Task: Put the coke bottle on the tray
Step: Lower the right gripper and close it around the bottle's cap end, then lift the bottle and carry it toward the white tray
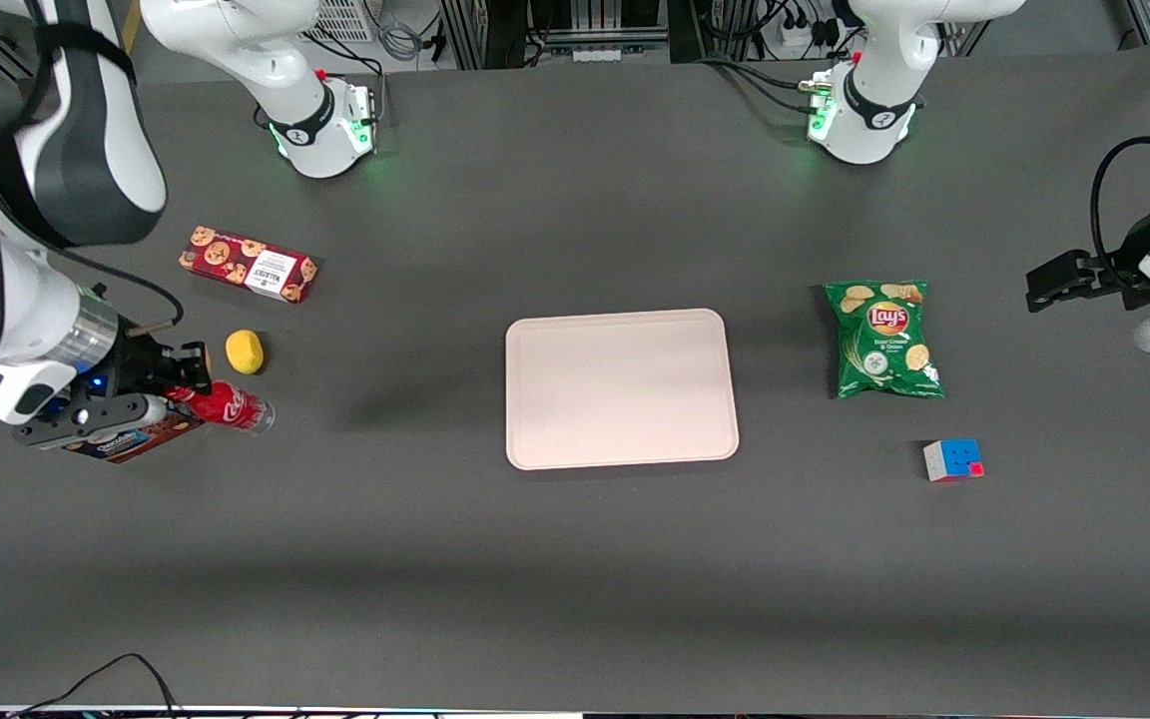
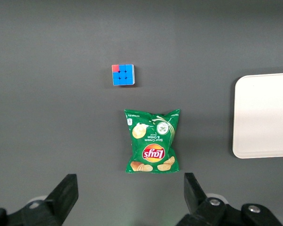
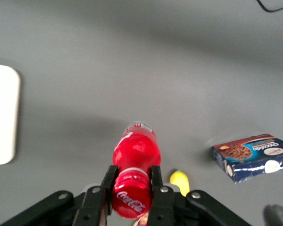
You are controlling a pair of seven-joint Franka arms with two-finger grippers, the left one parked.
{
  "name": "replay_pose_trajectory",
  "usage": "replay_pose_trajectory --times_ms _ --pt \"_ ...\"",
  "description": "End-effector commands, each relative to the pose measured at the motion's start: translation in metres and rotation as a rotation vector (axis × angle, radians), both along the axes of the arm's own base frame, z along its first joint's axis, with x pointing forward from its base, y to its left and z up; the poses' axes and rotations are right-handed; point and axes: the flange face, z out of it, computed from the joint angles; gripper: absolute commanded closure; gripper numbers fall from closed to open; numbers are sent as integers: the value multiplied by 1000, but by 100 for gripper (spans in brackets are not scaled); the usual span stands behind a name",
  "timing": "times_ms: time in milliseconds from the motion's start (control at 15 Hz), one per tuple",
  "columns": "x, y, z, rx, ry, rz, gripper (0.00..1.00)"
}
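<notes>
The coke bottle is red with a white script logo and points its clear base toward the tray. My right gripper is shut on its red cap end, at the working arm's end of the table. In the right wrist view the cap sits between both fingers and the bottle hangs above the table. The pale pink-beige tray lies flat in the middle of the table, well away from the bottle; a corner of it also shows in the right wrist view.
A yellow lemon lies just beside the bottle, farther from the front camera. A red cookie box lies farther still. A blue cookie box lies under the gripper. A green chips bag and a colour cube lie toward the parked arm's end.
</notes>
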Motion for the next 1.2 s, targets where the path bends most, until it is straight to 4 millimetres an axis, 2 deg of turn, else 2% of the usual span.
replay_pose_trajectory --times_ms 0,267,400,467,533,667,800,933,1133 --pt "-7 57 62 32 15 -71 100" --pt "-32 155 92 27 33 -152 100" --pt "-45 210 91 22 40 -180 100" --pt "-48 238 82 19 47 -204 100" --pt "-48 266 68 17 54 -235 100" --pt "-49 316 27 4 69 -276 100" --pt "-40 347 -14 34 45 -306 100" --pt "-43 380 -62 -12 14 -273 100" --pt "-40 402 -119 -31 -17 -322 100"
